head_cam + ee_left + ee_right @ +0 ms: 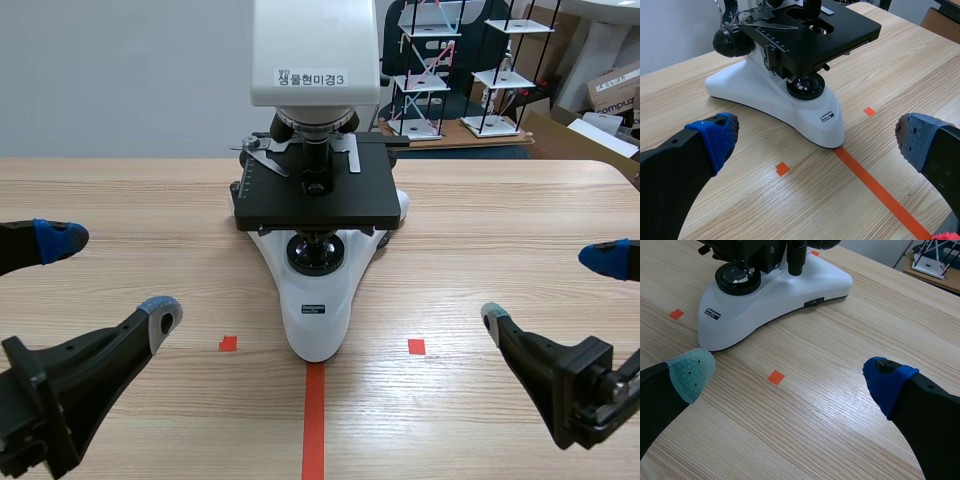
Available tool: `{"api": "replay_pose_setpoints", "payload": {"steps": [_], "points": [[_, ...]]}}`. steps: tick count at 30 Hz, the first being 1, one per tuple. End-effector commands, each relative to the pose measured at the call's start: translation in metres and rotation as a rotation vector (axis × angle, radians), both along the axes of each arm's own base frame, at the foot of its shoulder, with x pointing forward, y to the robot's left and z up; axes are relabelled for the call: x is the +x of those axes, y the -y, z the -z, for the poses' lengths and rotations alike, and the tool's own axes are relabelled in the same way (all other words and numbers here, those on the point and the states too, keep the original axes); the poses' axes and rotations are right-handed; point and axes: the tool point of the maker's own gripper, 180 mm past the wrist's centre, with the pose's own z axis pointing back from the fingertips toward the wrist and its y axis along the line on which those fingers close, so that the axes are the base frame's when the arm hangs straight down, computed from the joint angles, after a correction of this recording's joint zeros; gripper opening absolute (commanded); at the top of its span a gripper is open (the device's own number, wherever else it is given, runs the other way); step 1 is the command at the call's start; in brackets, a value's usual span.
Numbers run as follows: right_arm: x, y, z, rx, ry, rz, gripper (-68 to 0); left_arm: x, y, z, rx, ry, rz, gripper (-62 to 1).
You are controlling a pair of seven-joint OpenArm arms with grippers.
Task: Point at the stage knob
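— Scene view, what have you got?
— I see the microscope [315, 300] standing at the end of the tape line [314, 420]. My left gripper [110, 275] and right gripper [548, 290] hover high at either side, well apart from it, both spread wide and holding nothing.
— Left wrist?
— Fingers apart. The white base [765, 95] lies ahead, with the black stage [840, 30] above it.
— Right wrist?
— Fingers apart. The stage knob [796, 255] hangs as a black stem under the stage, above the base, ahead of the gripper and not touched.

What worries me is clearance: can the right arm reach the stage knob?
Probably yes: the stage knob hangs exposed on the microscope, nothing between it and the open right end effector.
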Motion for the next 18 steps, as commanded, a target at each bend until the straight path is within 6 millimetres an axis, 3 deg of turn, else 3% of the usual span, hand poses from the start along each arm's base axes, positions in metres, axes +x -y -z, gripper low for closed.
{"api": "replay_pose_setpoints", "payload": {"steps": [1,18], "points": [[0.0028,-0.0010,-0.0088,0.007,0.030,-0.008,0.4,0.0012,0.0007,-0.0069,-0.015,0.022,0.004,1.4],[0.0028,-0.0010,-0.0088,0.007,0.030,-0.008,0.4,0.0011,0.0008,-0.0071,-0.010,0.026,0.007,1.4]]}}
